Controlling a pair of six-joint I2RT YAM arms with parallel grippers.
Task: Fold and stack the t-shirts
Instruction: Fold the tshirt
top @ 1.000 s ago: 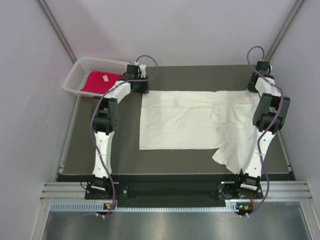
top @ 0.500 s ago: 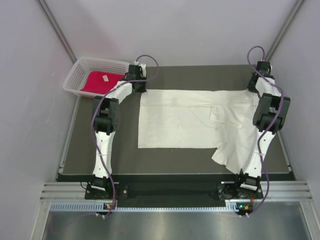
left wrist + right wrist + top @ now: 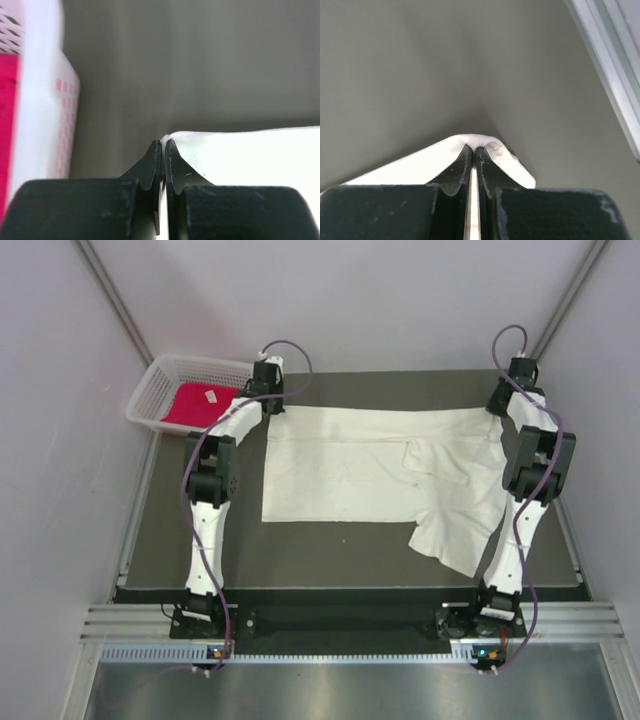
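The cream-white t-shirt (image 3: 360, 465) lies spread across the dark table, its near right part hanging in a loose flap (image 3: 455, 535). My left gripper (image 3: 270, 405) is shut on its far left corner; the pinched cloth shows in the left wrist view (image 3: 240, 155). My right gripper (image 3: 497, 405) is shut on its far right corner, seen in the right wrist view (image 3: 470, 141). The red-magenta t-shirt (image 3: 202, 404) with a small white tag lies in the basket at the far left, and its edge shows in the left wrist view (image 3: 7, 125).
The white plastic mesh basket (image 3: 150, 390) sits at the table's far left corner, close to my left gripper; its wall shows in the left wrist view (image 3: 50, 100). The table's metal edge rail (image 3: 615, 75) runs just right of my right gripper. Grey walls close the sides.
Both grippers have moved toward the far edge and a little left, dragging the cream-white t-shirt with them. Its near edge and the loose flap have slid farther from the arm bases.
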